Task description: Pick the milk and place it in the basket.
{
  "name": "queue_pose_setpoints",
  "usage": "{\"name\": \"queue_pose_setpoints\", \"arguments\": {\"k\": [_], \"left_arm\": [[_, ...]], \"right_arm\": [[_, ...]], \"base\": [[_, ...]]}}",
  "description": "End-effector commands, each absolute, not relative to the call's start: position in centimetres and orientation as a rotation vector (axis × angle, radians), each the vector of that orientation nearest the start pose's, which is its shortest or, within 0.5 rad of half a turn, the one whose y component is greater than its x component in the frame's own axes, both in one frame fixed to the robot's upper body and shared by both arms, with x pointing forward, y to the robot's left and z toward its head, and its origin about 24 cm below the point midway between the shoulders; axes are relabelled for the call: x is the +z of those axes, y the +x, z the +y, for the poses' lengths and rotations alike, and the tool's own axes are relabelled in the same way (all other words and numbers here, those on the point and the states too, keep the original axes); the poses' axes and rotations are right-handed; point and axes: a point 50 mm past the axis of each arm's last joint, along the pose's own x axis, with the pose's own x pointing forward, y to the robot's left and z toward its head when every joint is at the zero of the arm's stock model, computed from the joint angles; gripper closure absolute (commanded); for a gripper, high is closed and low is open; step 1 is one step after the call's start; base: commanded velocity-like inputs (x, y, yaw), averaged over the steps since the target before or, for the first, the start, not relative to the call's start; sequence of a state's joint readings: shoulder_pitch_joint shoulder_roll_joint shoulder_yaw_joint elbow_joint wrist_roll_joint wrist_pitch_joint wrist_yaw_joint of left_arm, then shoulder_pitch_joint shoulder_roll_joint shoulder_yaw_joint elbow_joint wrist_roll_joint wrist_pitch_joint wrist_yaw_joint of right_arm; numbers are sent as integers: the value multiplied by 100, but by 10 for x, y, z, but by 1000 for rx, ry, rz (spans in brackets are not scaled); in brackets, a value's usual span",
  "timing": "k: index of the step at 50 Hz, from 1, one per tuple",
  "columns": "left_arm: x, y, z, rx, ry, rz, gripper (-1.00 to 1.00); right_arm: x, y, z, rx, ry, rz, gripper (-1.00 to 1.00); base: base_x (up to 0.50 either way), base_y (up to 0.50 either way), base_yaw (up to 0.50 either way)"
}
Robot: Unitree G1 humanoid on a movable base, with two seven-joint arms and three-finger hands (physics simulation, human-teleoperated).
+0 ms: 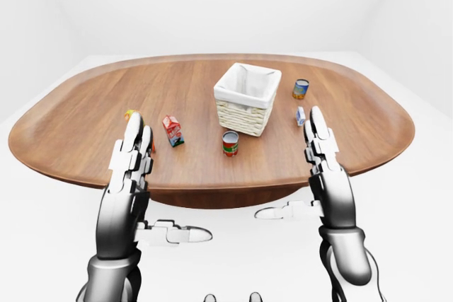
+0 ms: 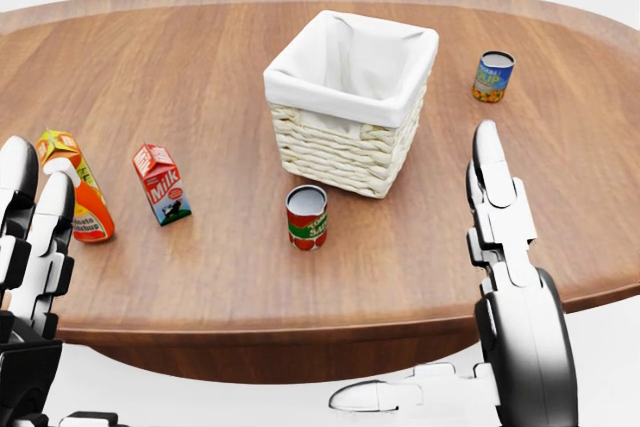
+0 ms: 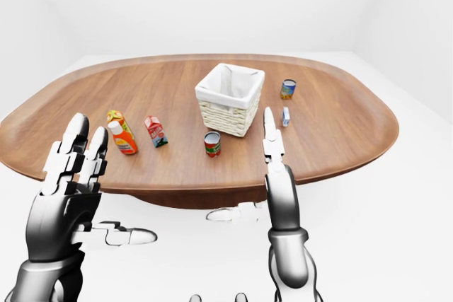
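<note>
Two cans [image 2: 307, 217] [image 2: 493, 77] and an orange carton [image 2: 76, 187] surround the milk [image 2: 162, 183].

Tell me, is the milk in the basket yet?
No. The milk stands upright on the table, left of the basket, untouched.

Clearest text: "Milk" stood in white letters on the red upper panel of the small carton [image 2: 161, 183], head view. Orange carton [image 2: 76, 186], red-green can [image 2: 307, 217] and blue-yellow can [image 2: 492, 77] carried printed labels, small and only partly readable.
</note>
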State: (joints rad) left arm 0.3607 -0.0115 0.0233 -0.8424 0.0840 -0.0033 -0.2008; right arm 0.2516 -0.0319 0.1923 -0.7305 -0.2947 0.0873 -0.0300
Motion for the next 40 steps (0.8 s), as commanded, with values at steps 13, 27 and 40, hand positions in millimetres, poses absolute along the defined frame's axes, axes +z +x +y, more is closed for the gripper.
{"name": "queue_pose_setpoints", "arguments": {"k": [13,27,40], "left_arm": [[160,155,157,-77,173,-485,-100],[159,156,155,-72,194,-490,-100],[158,156,155,-73,198,-497,-100]], "right_arm": [[150,180,-127,12,-245,-430,-100],[152,178,-126,16,-250,-438,-100],[153,177,-125,17,-251,-441,-100]], "base": [[32,0,0],[27,0,0],[26,0,0]]}}
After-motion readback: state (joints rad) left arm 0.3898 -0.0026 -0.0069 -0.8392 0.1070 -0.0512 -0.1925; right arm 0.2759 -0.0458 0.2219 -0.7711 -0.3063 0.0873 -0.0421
